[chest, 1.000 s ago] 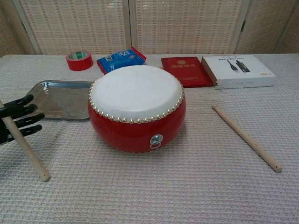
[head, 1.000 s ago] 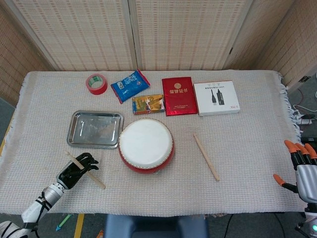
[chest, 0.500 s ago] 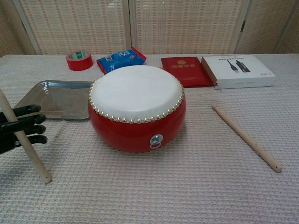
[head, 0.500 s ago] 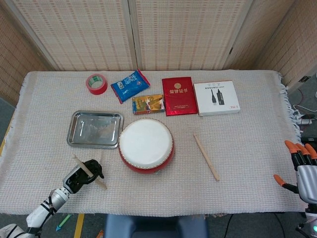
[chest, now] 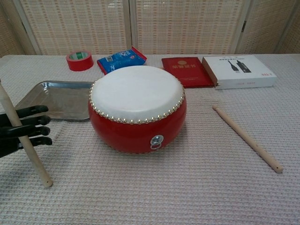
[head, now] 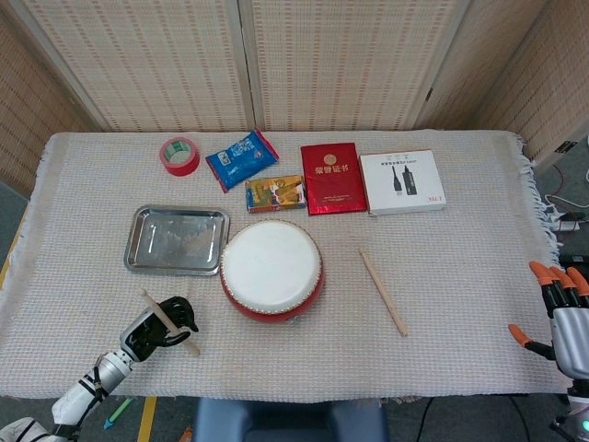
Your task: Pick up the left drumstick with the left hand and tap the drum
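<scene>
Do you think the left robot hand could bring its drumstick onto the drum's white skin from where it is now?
Probably yes: the left robot hand holds the drumstick just left of the drum, with only bare cloth between them.

Table cloth [head: 460, 285]: woven, coarse, matt. Drum [chest: 137, 108]: glossy red shell, matt white skin, metal studs and ring. Both drumsticks, left [chest: 23, 136] and right [chest: 247, 138]: bare pale wood, matt. Tray [head: 176, 239] at drum's 9 o'clock: polished reflective metal. Blue packet [head: 241, 157]: glossy plastic.
</scene>
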